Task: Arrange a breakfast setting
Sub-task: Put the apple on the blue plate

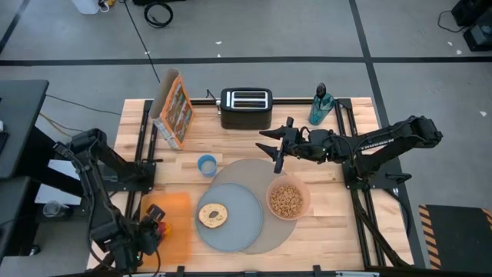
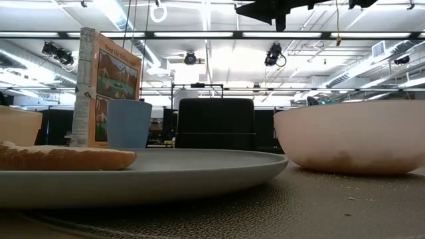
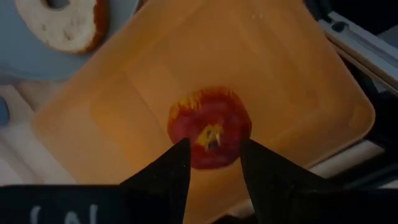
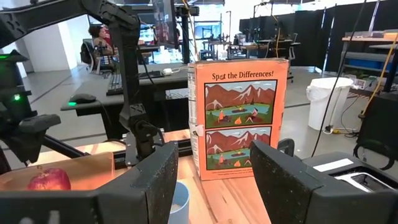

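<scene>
A small red apple (image 3: 210,124) sits stem up in the orange tray (image 3: 280,81) at the near left. My left gripper (image 3: 211,149) hangs over it, pointing down, open, with a finger to either side and above the fruit (image 1: 159,225). A toasted bagel (image 1: 212,215) lies on the blue-grey plate (image 1: 242,227), which rests on the round grey mat (image 1: 246,173). The pink bowl (image 1: 268,198) of cereal stands on the mat's right part. My right gripper (image 1: 265,142) is held level above the table's middle, open and empty (image 4: 214,155).
A cereal box (image 1: 175,108) stands at the far left, a black toaster (image 1: 246,108) at the far middle and a teal bottle (image 1: 320,104) at the far right. A small blue cup (image 1: 207,165) stands between the box and the mat.
</scene>
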`<state>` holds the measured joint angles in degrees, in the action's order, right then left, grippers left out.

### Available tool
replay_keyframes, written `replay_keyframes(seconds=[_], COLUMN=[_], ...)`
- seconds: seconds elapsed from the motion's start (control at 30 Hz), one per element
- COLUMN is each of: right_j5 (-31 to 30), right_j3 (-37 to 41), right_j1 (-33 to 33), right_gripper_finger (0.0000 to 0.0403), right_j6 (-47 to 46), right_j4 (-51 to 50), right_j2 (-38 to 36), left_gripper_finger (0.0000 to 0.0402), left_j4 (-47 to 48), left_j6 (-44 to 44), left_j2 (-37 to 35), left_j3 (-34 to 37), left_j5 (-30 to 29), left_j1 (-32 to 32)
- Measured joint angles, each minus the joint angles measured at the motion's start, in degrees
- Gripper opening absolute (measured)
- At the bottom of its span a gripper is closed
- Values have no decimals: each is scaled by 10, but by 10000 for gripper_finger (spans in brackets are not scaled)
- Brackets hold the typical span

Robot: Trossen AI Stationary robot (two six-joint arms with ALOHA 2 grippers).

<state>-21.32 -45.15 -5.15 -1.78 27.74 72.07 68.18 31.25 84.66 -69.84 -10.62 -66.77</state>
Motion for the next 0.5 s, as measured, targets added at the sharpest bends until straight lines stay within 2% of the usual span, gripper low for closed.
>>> replay_keyframes(seconds=[0.27,0.5], right_j5=[0,0], right_j3=[0,0], right_j1=[0,0], right_gripper_finger=[208,208], right_j6=[-2,-2], right_j4=[0,0], right_j2=[0,0], left_gripper_finger=[146,146], left_j4=[-3,18], left_j6=[-57,-64], left_j2=[50,57], left_j3=[0,0], left_j5=[-3,7], left_j1=[4,3])
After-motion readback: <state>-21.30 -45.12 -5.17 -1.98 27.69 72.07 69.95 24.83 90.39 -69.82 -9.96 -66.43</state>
